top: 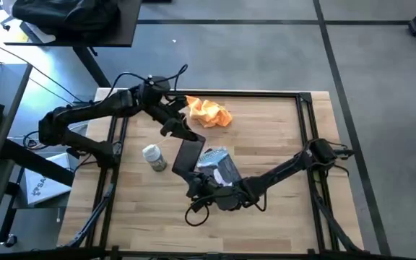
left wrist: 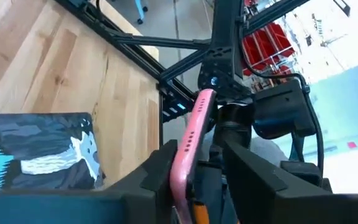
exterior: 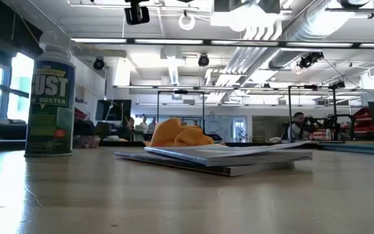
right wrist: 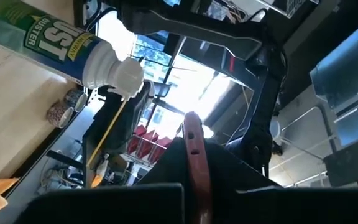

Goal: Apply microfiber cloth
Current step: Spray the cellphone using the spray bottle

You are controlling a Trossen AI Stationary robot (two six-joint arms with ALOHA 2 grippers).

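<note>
**Both grippers pinching the phone, cloth lying apart**

While your two arms meet near the table's middle, the microfiber cloth lies crumpled toward the far edge of the wooden table, touched by neither gripper. Your left gripper reaches in from the left and pinches the far end of the dark phone; its wrist view shows the pink phone edge clamped between the fingers. Your right gripper pinches the phone's near end, as its wrist view confirms. You'll find the blue-grey printed packet just beside the phone, and the duster can on its other side.
</note>
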